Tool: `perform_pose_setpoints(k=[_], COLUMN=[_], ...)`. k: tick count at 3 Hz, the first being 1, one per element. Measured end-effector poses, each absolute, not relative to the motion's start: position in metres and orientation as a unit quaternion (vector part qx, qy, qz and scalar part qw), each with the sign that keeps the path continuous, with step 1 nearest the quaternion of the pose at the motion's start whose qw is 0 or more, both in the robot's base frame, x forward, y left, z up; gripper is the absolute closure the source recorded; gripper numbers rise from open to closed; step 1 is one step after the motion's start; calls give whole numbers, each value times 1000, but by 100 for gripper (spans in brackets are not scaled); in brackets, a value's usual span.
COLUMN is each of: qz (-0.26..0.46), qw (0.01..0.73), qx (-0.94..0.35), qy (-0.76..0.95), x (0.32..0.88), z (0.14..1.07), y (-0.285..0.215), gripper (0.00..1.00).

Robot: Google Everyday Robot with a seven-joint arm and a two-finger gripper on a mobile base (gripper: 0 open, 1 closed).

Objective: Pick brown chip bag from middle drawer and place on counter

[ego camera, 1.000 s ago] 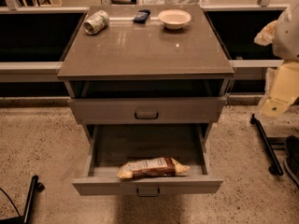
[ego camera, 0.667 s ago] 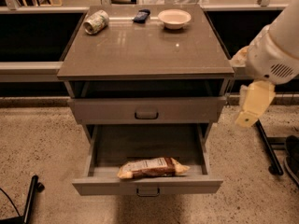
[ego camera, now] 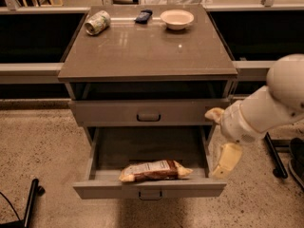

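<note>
The brown chip bag [ego camera: 156,170] lies on its side in the open middle drawer [ego camera: 109,189], near the front wall, with its pale label turned up. The drawer is pulled far out at the bottom of the cabinet. My gripper [ego camera: 220,137] hangs at the drawer's right side, level with the cabinet's right edge and right of the bag. Its cream fingers [ego camera: 227,159] are spread apart and hold nothing. The counter [ego camera: 147,51] is the glossy grey-brown top above.
On the counter's far edge stand a green-white can [ego camera: 97,22] on its side, a small dark object [ego camera: 143,16] and a pale bowl [ego camera: 177,19]. A shut drawer front [ego camera: 114,113] sits above the open one. Black stand legs are on the floor at the left [ego camera: 31,201] and right [ego camera: 278,158].
My arm has swung in from the right edge toward the cabinet and lower, bringing the gripper beside the open drawer. The bag and drawer have not moved.
</note>
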State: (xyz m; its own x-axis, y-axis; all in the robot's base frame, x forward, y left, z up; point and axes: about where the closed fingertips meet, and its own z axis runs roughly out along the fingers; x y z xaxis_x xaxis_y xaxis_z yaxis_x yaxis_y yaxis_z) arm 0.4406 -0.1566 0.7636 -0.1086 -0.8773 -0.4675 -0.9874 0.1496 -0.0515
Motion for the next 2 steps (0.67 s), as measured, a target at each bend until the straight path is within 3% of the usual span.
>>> perform_pose_setpoints(k=[2], qz=[138], qw=[215], qx=[-664], qy=[703], x=[442], z=[753], y=[-152], gripper=[0])
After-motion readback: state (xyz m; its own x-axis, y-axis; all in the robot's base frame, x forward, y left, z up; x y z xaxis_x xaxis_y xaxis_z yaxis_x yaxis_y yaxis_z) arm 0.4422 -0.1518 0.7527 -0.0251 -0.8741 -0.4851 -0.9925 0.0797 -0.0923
